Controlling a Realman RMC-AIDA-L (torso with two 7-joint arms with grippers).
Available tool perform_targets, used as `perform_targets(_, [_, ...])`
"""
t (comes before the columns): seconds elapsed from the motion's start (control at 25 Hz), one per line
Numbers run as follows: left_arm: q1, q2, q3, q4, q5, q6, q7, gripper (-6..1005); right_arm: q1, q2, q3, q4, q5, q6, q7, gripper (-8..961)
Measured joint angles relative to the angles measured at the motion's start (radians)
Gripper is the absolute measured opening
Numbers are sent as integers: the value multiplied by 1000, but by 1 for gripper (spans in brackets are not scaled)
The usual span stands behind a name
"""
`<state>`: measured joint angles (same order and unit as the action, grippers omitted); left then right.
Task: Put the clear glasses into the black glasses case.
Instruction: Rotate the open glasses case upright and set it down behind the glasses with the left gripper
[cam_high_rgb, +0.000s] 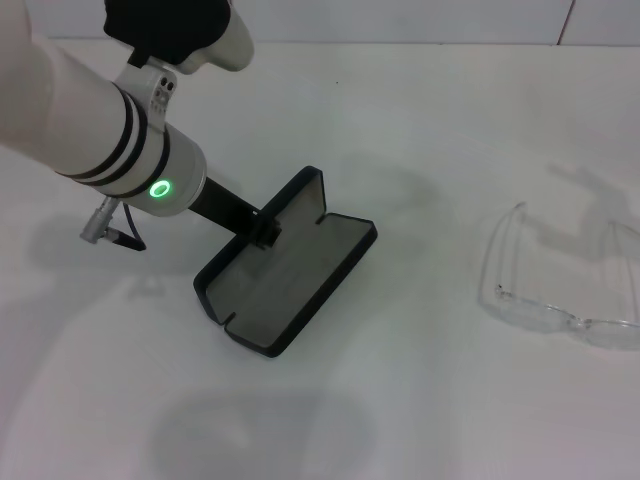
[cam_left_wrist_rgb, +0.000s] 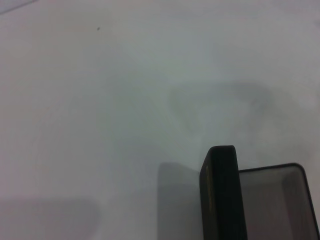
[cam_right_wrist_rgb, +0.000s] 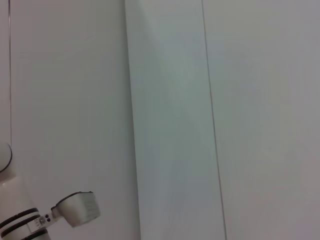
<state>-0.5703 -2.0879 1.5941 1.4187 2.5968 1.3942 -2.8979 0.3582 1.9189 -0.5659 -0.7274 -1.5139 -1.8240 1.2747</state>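
On desk's (cam_high_rgb: 420, 420) left half: left arm reaching down to black glasses case (cam_high_rgb: 290, 285), left claw (cam_high_rgb: 262, 228) at lid/hinge edge, approx. mid-length. Dark fingers look pinched on the raised lid, but can't tell for sure, grip point mostly hidden by the lid. Case standing open, grey lining up, long axis running diagonally from near-left to far-right. Left wrist view: lid edge upright, tray w/ grey lining just beside it, nothing inside yet.

Over to desk's right: clear glasses (cam_high_rgb: 560, 285) lying well apart from case, temples unfolded and pointing away, front bar nearest, long axis roughly crosswise w/ slight tilt. Near right edge of head view, partly cut off.

Right claw not in view anywhere; right wrist cam shows only a pale wall and a bit of the other arm. Can't tell its state.

Judgement: glasses lie to the right of the case, on right arm's side, so right arm nearer for pickup; frame needs carrying leftward and turning to match case diagonal.

Writing/brands: none legible on case or glasses.
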Motion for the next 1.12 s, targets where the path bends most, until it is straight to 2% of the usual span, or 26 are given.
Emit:
perform_targets(0.16, [8, -1, 10, 39, -7, 2, 35, 233, -3, 1, 6, 4, 0, -7, 0, 873])
perform_targets(0.32, [35, -2, 59, 133, -7, 2, 105, 204, -5, 2, 10, 4, 0, -12, 0, 873])
perform_targets(0.44, [64, -3, 96, 202, -8, -12, 210, 204, -7, 3, 29, 15, 0, -24, 0, 873])
perform_targets(0.56, [104, -3, 166, 258, 3, -42, 406, 204, -7, 2, 46, 29, 0, -35, -1, 873])
perform_targets(0.72, [140, -4, 230, 268, 34, -125, 596, 204, -12, -3, 73, 56, 0, -63, -10, 873])
perform_targets(0.92, [179, -5, 258, 261, 17, -254, 853, 203, -29, 1, 100, 57, 0, -74, -10, 873])
perform_targets(1.12, [128, -3, 271, 207, -22, -260, 968, 203, -47, 4, 115, 66, 8, -80, -11, 873])
